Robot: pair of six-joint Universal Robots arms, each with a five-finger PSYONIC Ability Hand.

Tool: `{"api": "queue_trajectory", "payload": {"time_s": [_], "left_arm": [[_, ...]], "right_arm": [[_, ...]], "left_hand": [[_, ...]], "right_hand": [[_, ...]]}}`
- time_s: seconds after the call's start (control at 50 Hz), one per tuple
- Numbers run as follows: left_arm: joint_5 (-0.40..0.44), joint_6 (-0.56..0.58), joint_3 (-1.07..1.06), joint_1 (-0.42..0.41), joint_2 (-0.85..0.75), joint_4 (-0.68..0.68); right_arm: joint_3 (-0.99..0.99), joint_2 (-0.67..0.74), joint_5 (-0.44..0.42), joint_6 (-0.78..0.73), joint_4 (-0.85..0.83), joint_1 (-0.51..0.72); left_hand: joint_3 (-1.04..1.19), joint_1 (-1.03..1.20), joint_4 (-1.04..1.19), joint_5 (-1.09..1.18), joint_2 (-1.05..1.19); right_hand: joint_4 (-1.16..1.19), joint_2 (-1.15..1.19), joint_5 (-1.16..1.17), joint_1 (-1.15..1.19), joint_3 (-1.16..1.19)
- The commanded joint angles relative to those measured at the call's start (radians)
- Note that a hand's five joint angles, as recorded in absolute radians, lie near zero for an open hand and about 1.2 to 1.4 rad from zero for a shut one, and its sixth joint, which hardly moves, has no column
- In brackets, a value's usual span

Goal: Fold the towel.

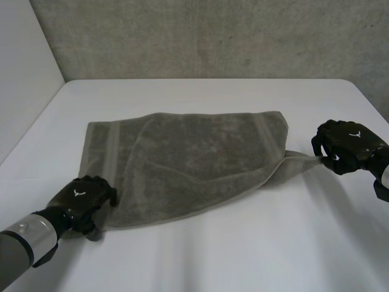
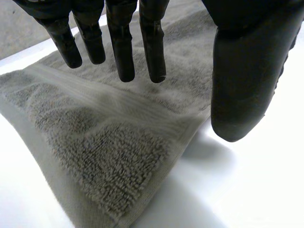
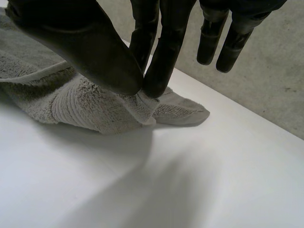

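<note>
A grey-green towel (image 1: 194, 164) lies spread on the white table (image 1: 243, 261), its near right corner drawn out to the right in a point. My right hand (image 1: 346, 145) holds that corner. In the right wrist view the thumb (image 3: 95, 52) and fingers pinch the towel's tip (image 3: 142, 102) just above the table. My left hand (image 1: 85, 198) rests at the towel's near left corner. Its fingers (image 2: 123, 47) hang straight over the towel's banded edge (image 2: 118, 156), with the thumb (image 2: 247, 85) apart over bare table, gripping nothing.
A rough concrete wall (image 1: 213, 36) stands behind the table's far edge, and a pale wall (image 1: 24, 73) runs along the left. Bare table spreads in front of the towel and to its right.
</note>
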Motion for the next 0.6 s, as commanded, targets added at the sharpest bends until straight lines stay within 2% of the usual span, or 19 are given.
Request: {"api": "queue_trajectory", "payload": {"time_s": [0.02,0.24,0.28,0.3,0.34,0.36,0.38,0.6], "left_arm": [[-0.039,0.006,0.009,-0.014,-0.057,0.045],[-0.039,0.009,0.009,-0.016,-0.094,0.048],[-0.039,0.009,0.009,-0.016,-0.098,0.049],[-0.039,0.009,0.009,-0.016,-0.098,0.049],[-0.037,0.008,0.008,-0.014,-0.098,0.051],[-0.037,0.008,0.008,-0.014,-0.098,0.051],[-0.037,0.006,0.008,-0.011,-0.091,0.052],[-0.025,-0.004,0.014,-0.002,0.038,0.04]], "right_arm": [[0.003,-0.001,-0.006,0.0,0.0,-0.002],[0.006,-0.001,-0.006,0.0,0.0,-0.003],[0.006,-0.001,-0.006,-0.002,0.0,-0.002],[0.006,-0.001,-0.006,-0.002,0.0,-0.002],[0.006,-0.001,-0.006,0.0,0.0,-0.003],[0.006,-0.001,-0.006,0.0,0.0,-0.003],[0.006,-0.001,-0.006,0.0,0.0,-0.002],[0.0,-0.031,-0.003,0.005,0.002,-0.011]], "left_hand": [[-0.049,0.067,-0.055,0.066,0.074],[-0.049,0.167,-0.055,0.166,0.174],[-0.049,0.365,-0.055,0.364,0.373],[-0.049,0.366,-0.055,0.366,0.374],[-0.049,0.758,-0.055,0.757,0.765],[-0.049,0.76,-0.055,0.759,0.767],[-0.049,0.852,-0.055,0.852,0.86],[-0.049,0.853,-0.055,0.853,0.861]], "right_hand": [[-0.07,0.077,0.056,0.099,-0.052],[-0.07,0.077,0.056,0.099,-0.052],[-0.07,0.077,0.056,0.099,-0.052],[-0.07,0.077,0.056,0.099,-0.052],[-0.07,0.077,0.056,0.099,-0.052],[-0.07,0.077,0.056,0.099,-0.052],[-0.07,0.077,0.056,0.099,-0.052],[-0.07,0.077,0.056,0.099,-0.052]]}}
